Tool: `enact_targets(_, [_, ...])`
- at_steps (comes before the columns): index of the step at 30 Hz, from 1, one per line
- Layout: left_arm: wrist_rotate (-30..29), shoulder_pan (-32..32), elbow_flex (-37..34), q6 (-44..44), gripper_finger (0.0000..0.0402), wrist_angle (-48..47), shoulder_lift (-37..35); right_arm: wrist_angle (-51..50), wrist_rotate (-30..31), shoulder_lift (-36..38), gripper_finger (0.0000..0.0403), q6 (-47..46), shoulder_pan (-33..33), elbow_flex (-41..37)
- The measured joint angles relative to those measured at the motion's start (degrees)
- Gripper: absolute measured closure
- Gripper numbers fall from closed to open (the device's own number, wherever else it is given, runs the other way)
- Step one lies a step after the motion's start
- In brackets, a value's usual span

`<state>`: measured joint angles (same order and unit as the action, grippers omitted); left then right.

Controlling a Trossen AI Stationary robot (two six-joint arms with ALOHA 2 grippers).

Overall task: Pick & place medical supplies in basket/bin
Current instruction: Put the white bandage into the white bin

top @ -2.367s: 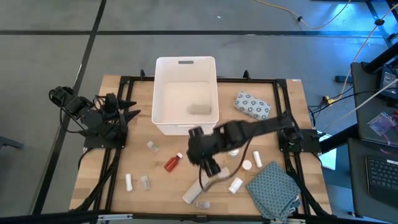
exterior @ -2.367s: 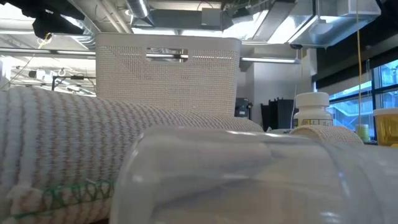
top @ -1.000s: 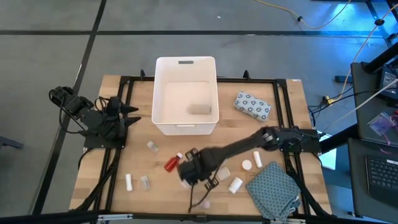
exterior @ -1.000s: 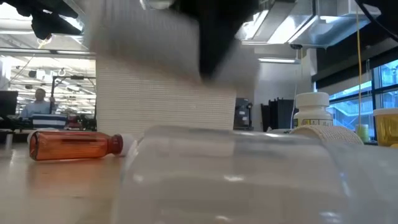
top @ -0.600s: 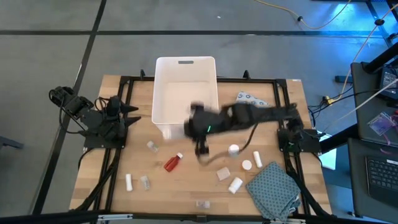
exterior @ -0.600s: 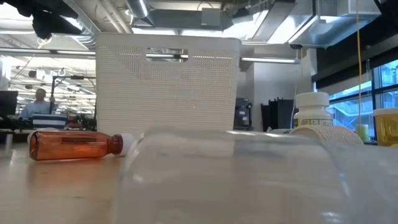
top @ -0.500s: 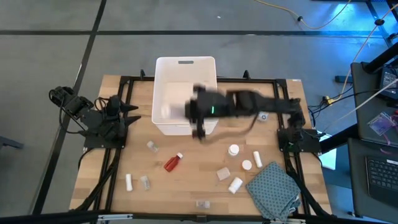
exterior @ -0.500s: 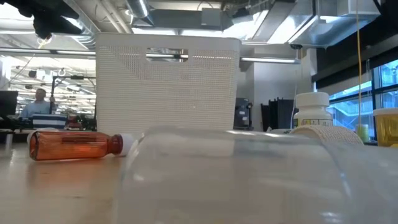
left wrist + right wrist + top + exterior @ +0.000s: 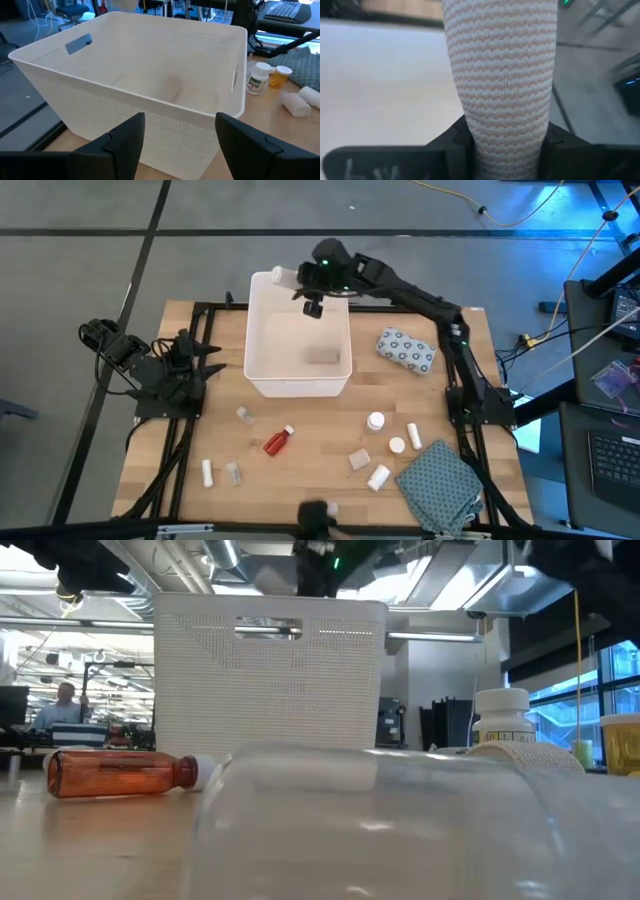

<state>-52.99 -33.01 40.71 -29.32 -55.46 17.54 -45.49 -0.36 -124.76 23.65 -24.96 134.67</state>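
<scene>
The white bin stands at the table's far middle, with a greyish box on its floor. My right gripper hangs above the bin's far rim, shut on a white-beige knit bandage roll, which shows pale beside the gripper. My left gripper waits open at the table's left side, facing the bin's wall. On the wood lie a red bottle, white bottles and a blue-dotted pack. My right gripper pinches the bandage roll between its two fingers, one on each side of the roll's round body. The roll reaches out past the fingertips. It is lifted clear, above the bin's far rim.
A grey-teal patterned cloth lies at the near right corner. Small vials and tubes lie at the near left, and a clear vial lies close to the low camera. A dark frame rail edges the table.
My right gripper has swung from the table's near middle up and toward the far edge, carrying the bandage roll clear of the wood, across the bin to above its far rim. It has turned on the way. The left arm's wrist has rolled slightly in place.
</scene>
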Motion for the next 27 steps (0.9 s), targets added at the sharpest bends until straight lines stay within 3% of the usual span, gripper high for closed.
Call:
enact_targets(6, [0.03, 0.00, 0.00, 0.09, 0.0167, 0.00, 0.02, -1.23, 0.10, -8.58, 0.0293, 12.28, -2.83, -0.07])
enact_targets(11, [0.04, 0.00, 0.00, 0.10, 0.0167, 0.00, 0.00, -3.63, 10.62, -13.24, 0.0293, 19.20, -3.08, -0.07])
enact_targets(27, [-0.01, 0.00, 0.00, 0.07, 0.0167, 0.00, 0.01, -4.17, 20.19, -19.11, 0.0280, 18.72, -1.85, -0.07])
